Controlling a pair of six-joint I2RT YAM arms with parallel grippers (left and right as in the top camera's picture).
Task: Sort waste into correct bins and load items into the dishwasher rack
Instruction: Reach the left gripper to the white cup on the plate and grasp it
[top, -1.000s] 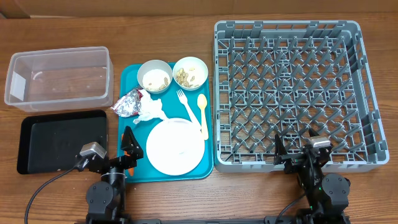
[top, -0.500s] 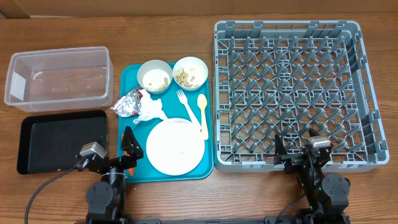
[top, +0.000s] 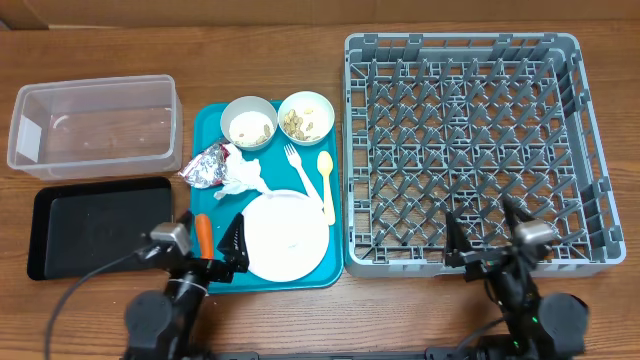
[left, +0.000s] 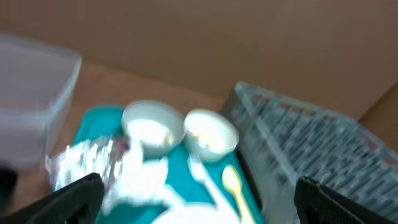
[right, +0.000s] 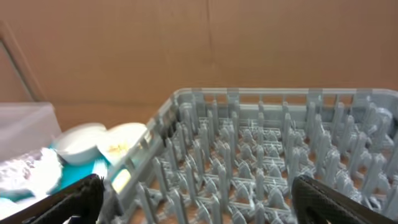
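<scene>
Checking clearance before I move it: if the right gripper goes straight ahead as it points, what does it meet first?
Probably the dishwasher rack: the open right gripper faces its upright pegs with nothing between. Height is unclear, so it might skim over them.

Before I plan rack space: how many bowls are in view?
2. The first bowl sits at the teal tray's far edge; the second bowl sits beside it, nearer the rack. None seems hidden.
</scene>
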